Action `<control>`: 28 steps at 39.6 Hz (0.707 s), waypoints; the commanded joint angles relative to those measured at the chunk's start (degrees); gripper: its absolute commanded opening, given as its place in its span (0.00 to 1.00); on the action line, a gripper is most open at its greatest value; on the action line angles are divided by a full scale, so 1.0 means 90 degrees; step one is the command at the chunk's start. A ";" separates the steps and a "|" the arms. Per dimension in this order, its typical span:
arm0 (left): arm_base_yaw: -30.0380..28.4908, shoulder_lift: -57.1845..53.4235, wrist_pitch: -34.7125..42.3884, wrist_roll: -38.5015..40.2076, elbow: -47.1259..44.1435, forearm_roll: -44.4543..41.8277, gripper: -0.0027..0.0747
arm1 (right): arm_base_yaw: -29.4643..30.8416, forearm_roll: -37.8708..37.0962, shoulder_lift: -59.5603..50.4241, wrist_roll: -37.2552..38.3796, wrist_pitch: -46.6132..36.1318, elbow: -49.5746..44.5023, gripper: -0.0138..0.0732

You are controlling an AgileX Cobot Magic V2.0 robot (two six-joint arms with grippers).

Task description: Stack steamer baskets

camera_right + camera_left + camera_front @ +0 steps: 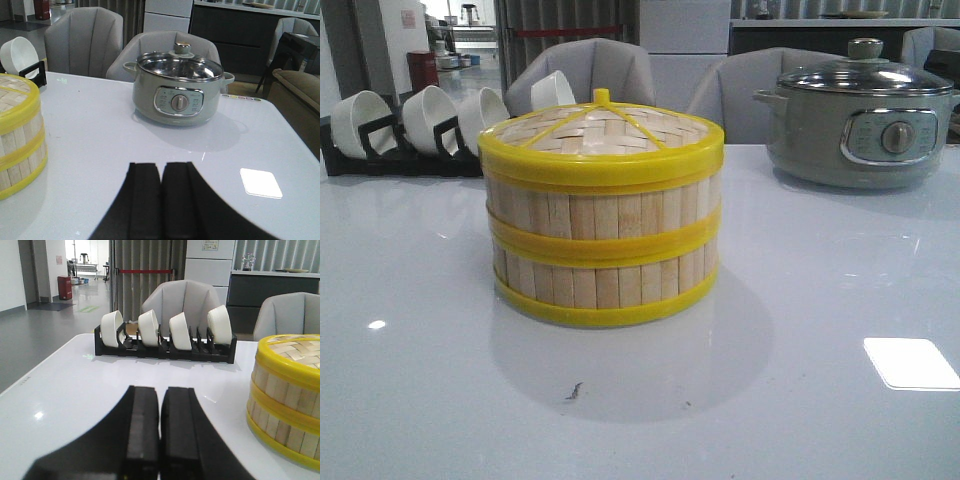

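While both arms stay out of the front view, the steamer baskets (pixel 601 240) stand as a two-tier stack at the centre of the white table (pixel 800 400), one basket squarely on the other, their yellow rims meeting in a band halfway up the slatted wall. On top sits the woven lid (pixel 605 128) with its yellow spokes and small knob, level and flush with the upper rim. From the stack, the black dish rack (pixel 380 150) holding white bowls (pixel 425 115) lies toward ten o'clock at the far edge of the table, and the grey-green electric pot (pixel 865 120) with its glass lid stands toward two o'clock, well apart from the baskets. Grey chairs (pixel 585 65) are behind the table. In the left wrist view, the left gripper (pixel 160 430) has its black fingers pressed together with only a thin seam between them, holding nothing, low over the table, with the stack near it and the rack beyond. In the right wrist view, the right gripper (pixel 161 200) is likewise closed on nothing, its fingers side by side over bare tabletop, the pot ahead of it and the edge of the stack off to one side.
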State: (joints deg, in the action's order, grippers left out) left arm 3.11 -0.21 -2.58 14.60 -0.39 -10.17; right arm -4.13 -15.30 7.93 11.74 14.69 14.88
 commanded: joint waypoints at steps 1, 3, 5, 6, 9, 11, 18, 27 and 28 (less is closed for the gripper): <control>0.0016 -0.0078 0.0483 0.0022 -0.0003 0.0003 0.16 | 0.0027 -0.0044 0.0066 -0.0002 -0.0537 0.0197 0.22; 0.0016 -0.0078 0.0483 0.0022 -0.0003 0.0003 0.16 | 0.0027 -0.0044 0.0066 -0.0002 -0.0537 0.0197 0.22; 0.0016 -0.0078 0.0483 0.0022 -0.0003 0.0003 0.16 | 0.0027 -0.0044 0.0066 -0.0002 -0.0537 0.0197 0.22; 0.0016 -0.0078 0.0483 0.0022 -0.0003 0.0003 0.16 | 0.0027 -0.0044 0.0066 -0.0002 -0.0537 0.0197 0.22; 0.0016 -0.0078 0.0585 0.0022 -0.0003 0.0036 0.16 | 0.0027 -0.0044 0.0066 -0.0002 -0.0537 0.0197 0.22; 0.0016 -0.0078 0.0711 0.0022 -0.0003 0.0099 0.16 | 0.0027 -0.0044 0.0066 -0.0002 -0.0537 0.0197 0.22; 0.0016 -0.0078 0.0974 -0.1277 -0.0003 0.1283 0.16 | 0.0027 -0.0044 0.0066 -0.0002 -0.0537 0.0197 0.22; -0.0010 -0.0078 0.1185 -0.1483 -0.0003 0.1286 0.16 | 0.0027 -0.0044 0.0066 -0.0002 -0.0537 0.0197 0.22; -0.0010 -0.0078 0.1185 -0.1483 -0.0003 0.1286 0.16 | 0.0027 -0.0044 0.0066 -0.0002 -0.0537 0.0197 0.22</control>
State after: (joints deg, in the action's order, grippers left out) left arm 3.11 -0.21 2.51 1.72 -0.39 0.64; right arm -4.13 -15.30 7.93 11.74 14.69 14.88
